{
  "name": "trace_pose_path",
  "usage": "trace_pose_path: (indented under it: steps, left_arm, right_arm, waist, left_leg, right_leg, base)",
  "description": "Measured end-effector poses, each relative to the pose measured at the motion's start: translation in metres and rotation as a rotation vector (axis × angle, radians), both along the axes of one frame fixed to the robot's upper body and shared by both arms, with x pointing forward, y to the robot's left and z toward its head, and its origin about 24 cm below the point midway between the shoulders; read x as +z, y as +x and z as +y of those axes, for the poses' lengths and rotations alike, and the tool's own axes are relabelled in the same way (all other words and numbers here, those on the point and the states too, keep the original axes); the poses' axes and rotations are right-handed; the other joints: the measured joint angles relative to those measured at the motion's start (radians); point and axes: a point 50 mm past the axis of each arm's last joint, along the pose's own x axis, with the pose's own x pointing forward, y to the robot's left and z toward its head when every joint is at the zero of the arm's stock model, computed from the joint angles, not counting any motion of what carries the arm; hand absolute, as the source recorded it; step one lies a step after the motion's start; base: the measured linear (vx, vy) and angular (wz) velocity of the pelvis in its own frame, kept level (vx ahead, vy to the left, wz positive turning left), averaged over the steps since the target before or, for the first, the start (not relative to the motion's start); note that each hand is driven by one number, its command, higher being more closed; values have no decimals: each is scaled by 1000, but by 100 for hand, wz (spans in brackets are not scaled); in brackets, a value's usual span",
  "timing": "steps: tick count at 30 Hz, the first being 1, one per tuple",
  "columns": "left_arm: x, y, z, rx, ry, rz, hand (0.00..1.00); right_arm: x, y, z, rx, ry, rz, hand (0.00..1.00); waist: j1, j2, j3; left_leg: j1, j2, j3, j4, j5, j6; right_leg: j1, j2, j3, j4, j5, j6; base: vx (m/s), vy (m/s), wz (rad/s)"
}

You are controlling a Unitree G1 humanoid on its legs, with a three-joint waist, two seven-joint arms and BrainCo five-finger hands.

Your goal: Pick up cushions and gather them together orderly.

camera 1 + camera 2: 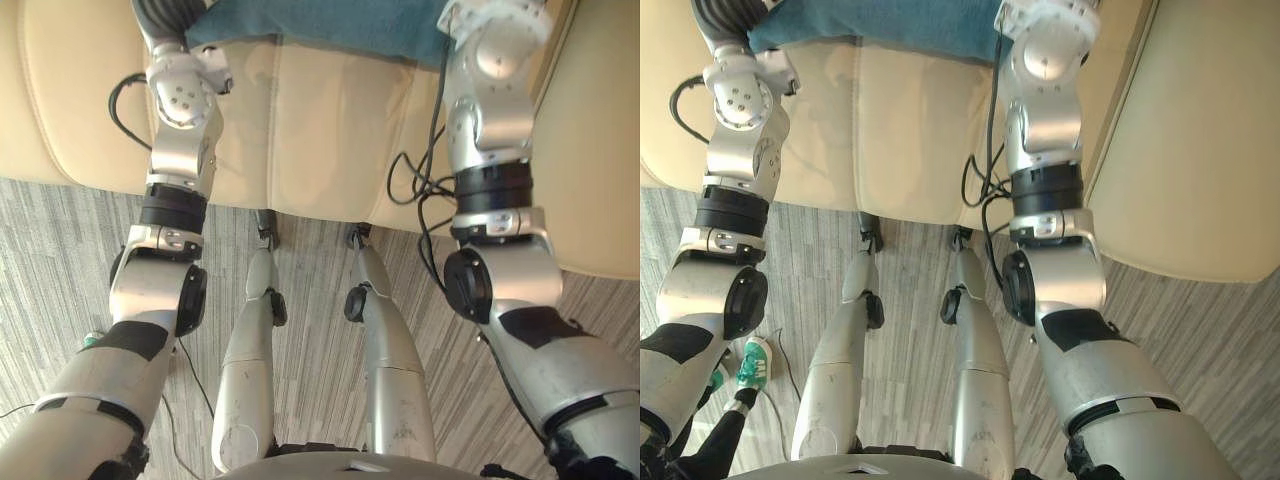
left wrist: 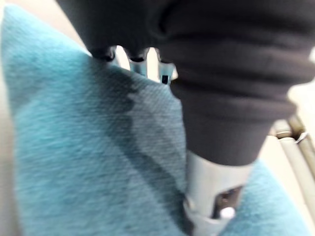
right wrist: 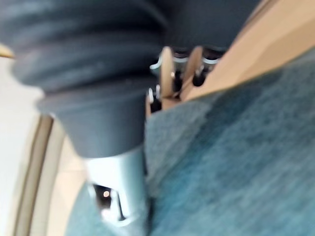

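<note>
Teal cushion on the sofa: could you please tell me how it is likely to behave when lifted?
The teal cushion will probably be soft and sag, since its cloth creases beside the left hand. Its coarse weave should grip rather than slip. With flat faces and a corner, it seems unlikely to roll.
</note>
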Motion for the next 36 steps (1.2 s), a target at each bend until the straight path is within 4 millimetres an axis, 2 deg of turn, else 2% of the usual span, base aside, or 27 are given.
trace_pose_path:
  steps: [7, 9, 11, 13, 15, 17, 19, 20, 21, 22, 23, 24, 25, 26, 27, 28, 30, 31, 32, 34, 35, 36]
  left_arm:
    - [-12, -4, 27, 34, -37, 1, 0]
    - [-23, -6, 42, 66, -28, 21, 0]
    - [-28, -9, 46, 71, -28, 20, 0]
    - [-49, -18, 61, 106, -29, 45, 0]
    - [-63, -22, 67, 120, -27, 69, 0]
    - [-83, -35, 75, 139, -22, 84, 0]
    - [-102, -44, 77, 138, -22, 109, 0]
    - [-120, -50, 77, 128, -39, 145, 0]
    - [-129, -53, 77, 122, -49, 161, 0]
    - [-146, -61, 77, 118, -67, 196, 0]
    - [-169, -71, 72, 95, -105, 242, 0]
    - [-178, -75, 70, 86, -117, 264, 0]
    - [-206, -85, 62, 55, -154, 340, 0]
    - [-220, -91, 56, 31, -175, 383, 0]
    - [-250, -105, 43, -18, -197, 481, 0]
    - [-264, -112, 40, -31, -204, 527, 0]
    - [-322, -143, 28, -98, -195, 773, 0]
    - [-332, -149, 28, -109, -194, 817, 0]
    - [-350, -162, 27, -120, -187, 905, 0]
    - [-399, -198, 24, -164, -164, 1159, 0]
    - [-405, -204, 23, -172, -156, 1199, 0]
    - [-421, -219, 22, -194, -140, 1301, 0]
  right_arm:
    - [-23, -3, -12, -14, -33, 21, 0]
    - [-42, -1, -29, -48, -46, 76, 0]
    - [-50, -6, -38, -68, -42, 78, 0]
    - [-70, -20, -56, -116, -47, 83, 0]
    - [-83, -27, -66, -134, -49, 95, 0]
    - [-102, -40, -74, -160, -60, 101, 0]
    - [-118, -48, -76, -159, -81, 130, 0]
    - [-137, -51, -76, -143, -111, 188, 0]
    - [-144, -53, -75, -136, -125, 207, 0]
    - [-156, -56, -73, -128, -153, 243, 0]
    - [-174, -62, -66, -102, -184, 294, 0]
    - [-182, -63, -64, -87, -185, 315, 0]
    - [-205, -67, -56, -39, -182, 390, 0]
    - [-217, -69, -52, -15, -184, 433, 0]
    - [-248, -78, -46, 12, -217, 549, 0]
    - [-262, -82, -45, 17, -226, 604, 0]
    - [-334, -107, -43, 41, -236, 908, 0]
    - [-348, -113, -42, 53, -229, 968, 0]
    - [-373, -126, -40, 65, -212, 1078, 0]
    - [-439, -164, -40, 118, -135, 1391, 0]
    - [-449, -171, -41, 122, -118, 1444, 0]
    - [-470, -189, -42, 144, -79, 1565, 0]
  waist:
    - [-21, -1, 0]
    - [-31, -2, 1]
    - [-31, -3, 1]
    - [-35, -12, 7]
    - [-41, -12, 6]
    - [-45, -17, 5]
    - [-39, -19, 5]
    - [-32, -20, 5]
    - [-29, -21, 4]
    - [-27, -21, 4]
    - [-25, -22, 3]
    - [-24, -22, 3]
    - [-20, -23, 3]
    - [-16, -25, 1]
    - [-9, -30, -25]
    - [-8, -33, -44]
    - [-3, -52, -119]
    - [-2, -58, -138]
    - [0, -67, -171]
    - [-4, -75, -255]
    - [-4, -75, -265]
    - [-5, -75, -281]
  left_leg:
    - [6, 19, 28, 0, -1, -1]
    - [29, 25, 36, 0, -3, 3]
    - [42, 26, 41, 0, -6, 4]
    - [94, 29, 60, 0, -18, 9]
    - [129, 31, 63, 0, -26, 10]
    - [187, 34, 69, 1, -42, 11]
    - [218, 40, 72, 33, -60, 16]
    - [256, 45, 76, 66, -87, 18]
    - [269, 46, 78, 78, -97, 19]
    - [290, 49, 77, 100, -114, 19]
    - [314, 55, 77, 144, -146, 18]
    - [325, 57, 77, 158, -160, 14]
    - [359, 65, 76, 195, -187, 16]
    - [377, 68, 76, 214, -204, 17]
    - [405, 75, 75, 257, -241, 18]
    - [412, 77, 73, 273, -252, 20]
    - [493, 79, 55, 308, -304, 18]
    - [506, 78, 53, 307, -310, 17]
    - [531, 72, 49, 303, -319, 15]
    - [593, 54, 38, 284, -334, 13]
    - [604, 48, 37, 275, -334, 13]
    - [641, 33, 36, 250, -333, 14]
  right_leg:
    - [-3, 20, 22, -5, 2, -2]
    - [15, 27, 29, -5, 2, -3]
    - [26, 30, 32, -5, 2, -3]
    - [70, 34, 48, -7, 2, -2]
    - [105, 37, 50, -11, 1, -2]
    - [159, 41, 57, -10, -14, 4]
    - [195, 41, 62, 4, -24, 9]
    - [240, 41, 67, 19, -41, 7]
    - [253, 41, 69, 28, -50, 8]
    - [276, 39, 71, 44, -69, 13]
    - [310, 37, 70, 68, -94, 16]
    - [324, 37, 69, 75, -103, 15]
    - [367, 36, 68, 86, -120, 19]
    - [392, 36, 67, 93, -128, 19]
    - [432, 35, 64, 112, -152, 24]
    - [444, 35, 62, 115, -159, 24]
    - [545, 32, 45, 125, -198, 32]
    - [559, 30, 44, 127, -204, 33]
    - [586, 26, 41, 126, -215, 40]
    - [657, 13, 41, 95, -223, 56]
    - [668, 10, 41, 87, -221, 59]
    - [708, 3, 45, 57, -211, 69]
  base:
    - [45, 93, -10]
    - [12, 85, -12]
    - [-10, 57, -11]
    - [-28, 57, -17]
    - [-33, 35, -8]
    - [-62, 22, -7]
    - [-43, -2, -5]
    - [-26, -7, -6]
    - [-17, -8, -5]
    - [0, 0, 0]
    - [0, 0, 0]
    - [61, -16, -1]
    - [61, -13, -3]
    - [90, -12, -4]
    - [77, -2, -2]
    - [153, 2, 7]
    - [170, 11, 15]
    - [134, 23, 14]
    - [148, 49, 14]
    - [144, 74, 14]
    - [86, 81, 6]
    - [111, 141, 2]
